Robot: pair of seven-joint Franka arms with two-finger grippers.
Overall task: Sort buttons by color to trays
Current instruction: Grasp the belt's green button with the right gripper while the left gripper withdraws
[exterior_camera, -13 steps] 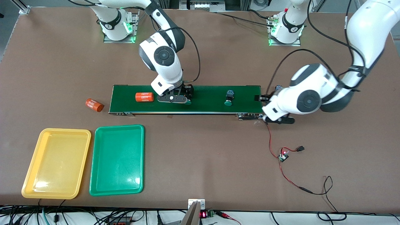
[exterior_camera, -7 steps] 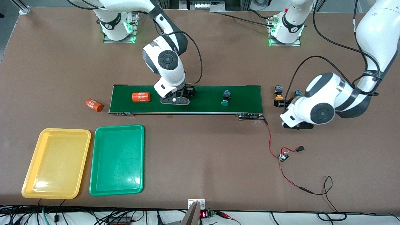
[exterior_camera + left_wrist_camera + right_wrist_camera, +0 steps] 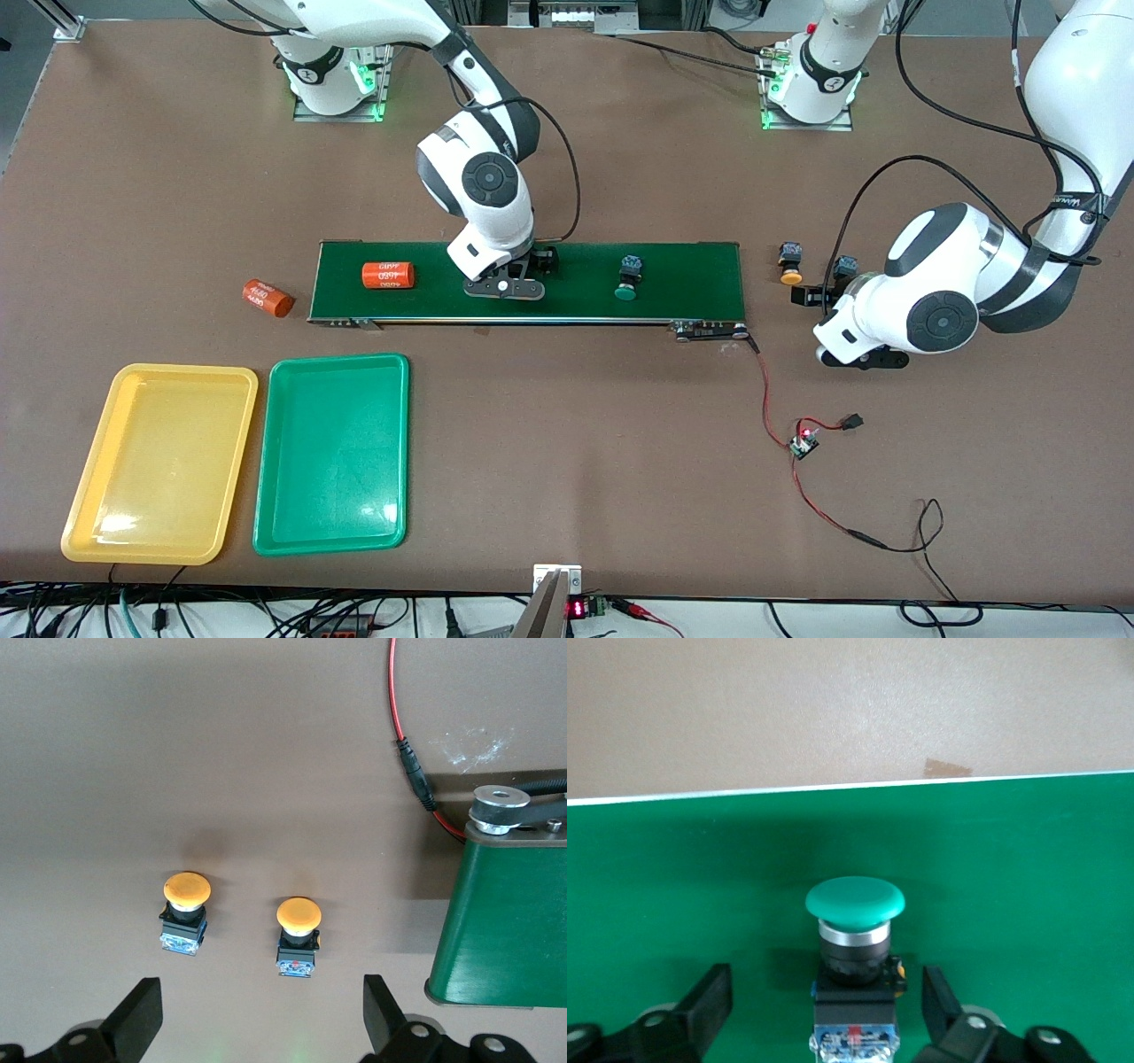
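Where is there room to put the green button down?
Both the green tray and yellow tray lie bare. Bare table also stretches between the green tray and the red wire. The belt is crowded: orange cylinder, two green buttons, right gripper.

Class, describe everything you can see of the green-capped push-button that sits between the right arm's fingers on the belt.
The green-capped push-button lies on its side on the long dark-green belt. It has a glossy, domed round green cap, a silver collar under it, a black body with a small yellow spot, and a clear-and-blue base showing a red mark. It looks plastic. The right hand straddles it, its black fingers standing apart on either side without touching it.
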